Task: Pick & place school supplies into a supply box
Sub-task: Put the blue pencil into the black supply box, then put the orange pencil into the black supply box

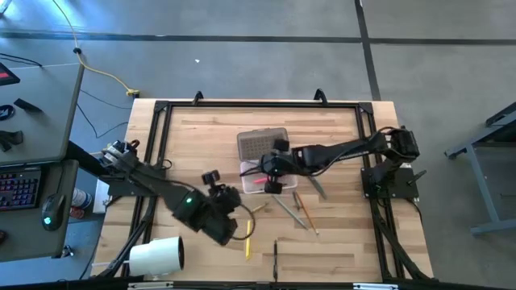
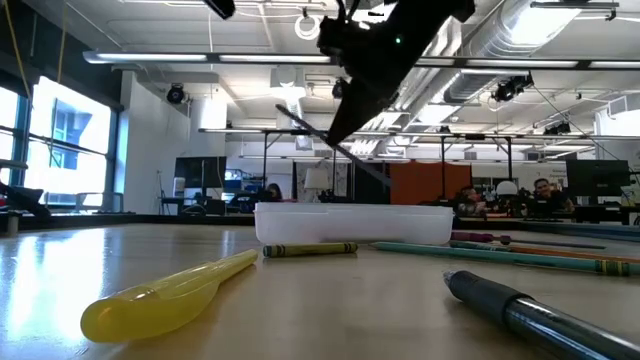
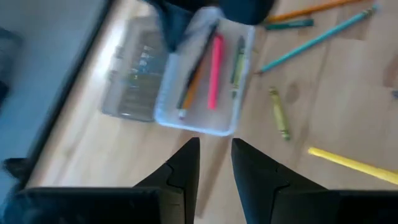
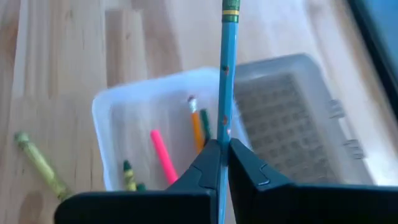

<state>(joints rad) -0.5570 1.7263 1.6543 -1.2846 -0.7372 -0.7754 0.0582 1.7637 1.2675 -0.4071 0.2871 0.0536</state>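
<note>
held item: blue pencil (image 4: 225, 74), thin, light, stiff, likely slick painted shaft; the pinch sits near the middle of the shaft, so both free ends stick out.
right hand (image 4: 222, 155): clamped on the blue pencil, above the supply box (image 4: 118, 124), arm stretched in from the table's right edge.
supply box: mid-table, lid (image 4: 292, 124) laid open beside it; pink pen (image 4: 163, 155), orange pencil (image 4: 196, 127), green crayons inside.
left hand (image 3: 214, 158): fingers slightly apart, holding nothing, hovering near the box's front side.
loose supplies: yellow pen (image 2: 165, 295), olive crayon (image 3: 279, 114), teal pencil (image 3: 314, 38) on table (image 1: 339, 242).
grip advice: small loose items probably best taken mid-shaft.
</note>
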